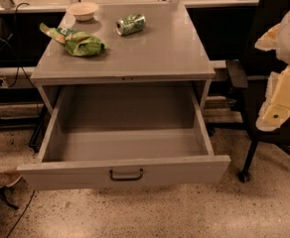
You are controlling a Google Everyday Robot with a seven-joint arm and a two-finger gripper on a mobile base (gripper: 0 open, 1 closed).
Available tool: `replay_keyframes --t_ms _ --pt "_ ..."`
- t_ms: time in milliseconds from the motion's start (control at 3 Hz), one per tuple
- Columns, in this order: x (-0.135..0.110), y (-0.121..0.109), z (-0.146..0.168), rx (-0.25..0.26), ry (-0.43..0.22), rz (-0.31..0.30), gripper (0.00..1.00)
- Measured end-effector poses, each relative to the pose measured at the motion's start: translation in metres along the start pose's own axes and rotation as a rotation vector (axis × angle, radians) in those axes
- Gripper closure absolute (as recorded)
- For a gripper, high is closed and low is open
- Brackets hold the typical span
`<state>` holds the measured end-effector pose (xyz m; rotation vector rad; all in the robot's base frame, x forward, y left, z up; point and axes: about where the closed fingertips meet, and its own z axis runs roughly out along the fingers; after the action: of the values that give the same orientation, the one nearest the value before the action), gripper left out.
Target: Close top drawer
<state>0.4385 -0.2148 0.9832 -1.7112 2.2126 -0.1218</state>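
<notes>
Top drawer [125, 168]: pulled far out toward the near side, under the table [155, 53]; box interior open to view, bare grey floor and walls.
Handle [126, 174]: dark bar, centred on the drawer front, nothing touching it.
Gripper [279, 105]: pale yellow part at the far right edge, in front of the office chair [244, 73], higher than the drawer front and well apart from it. Open or closed: open.
On the table: green bag [79, 42] at left, green can [131, 24] lying on its side near the middle, small bowl [83, 10] at the far left corner.
Done so far: judged nothing; no contact made and the drawer stands at what looks like near full extension.
Left to do: bring the gripper left and down to the drawer front, then push it straight in toward the far side until flush.
Path: floor in front of the drawer shows no obstruction.
</notes>
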Motion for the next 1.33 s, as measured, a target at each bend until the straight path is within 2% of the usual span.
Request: replay_keyframes --t_ms 333,667,1000,1333 --pt "0.0 0.001 0.001 0.0 0.0 0.001 0.0" --pt "0.007 0.023 0.039 -0.091 0.006 0.042 0.0" --pt "0.011 0.056 0.09 -0.209 0.02 0.099 0.07" --pt "0.015 0.091 0.14 -0.318 0.047 0.157 0.25"
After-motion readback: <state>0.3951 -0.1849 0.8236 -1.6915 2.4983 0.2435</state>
